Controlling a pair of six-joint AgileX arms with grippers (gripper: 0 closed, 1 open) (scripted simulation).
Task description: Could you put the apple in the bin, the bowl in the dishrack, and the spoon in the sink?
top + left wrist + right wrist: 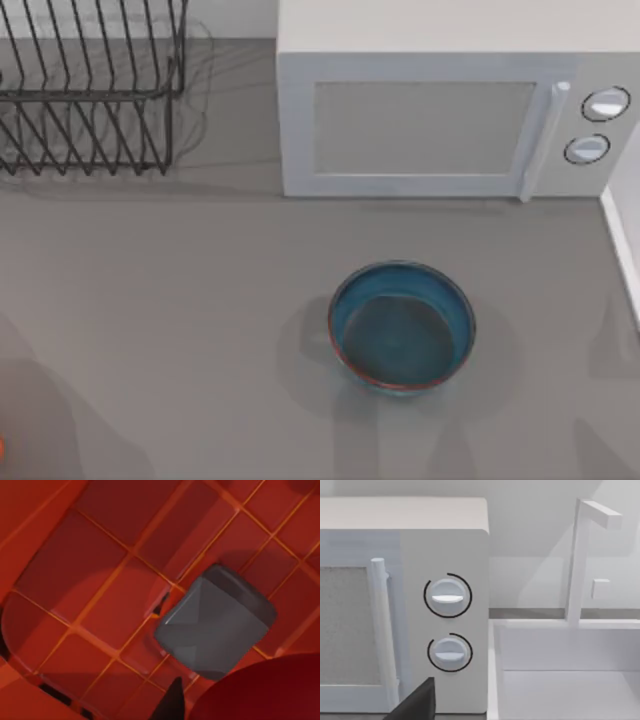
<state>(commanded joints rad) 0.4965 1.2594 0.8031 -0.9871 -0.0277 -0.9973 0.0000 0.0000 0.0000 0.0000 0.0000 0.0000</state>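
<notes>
The teal-blue bowl (402, 325) with its reddish-brown rim stands upright in the middle of the table, in front of the microwave. At the back left is the black wire dishrack (85, 90), holding nothing. The left wrist view looks down onto the red gridded bin (100, 600). There my left gripper (197, 665) hangs over the grid, with the dark red apple (260, 692) close beside it. A sliver of the bin (2, 450) shows at the table's front left edge. My right gripper (415, 702) faces the microwave and the white sink (570, 690). The spoon is out of view.
A white microwave (450, 120) with two round knobs (447, 596) fills the back right. The sink's rim (622, 240) runs along the right edge, with a white faucet (580, 560) behind the basin. Open grey tabletop surrounds the bowl.
</notes>
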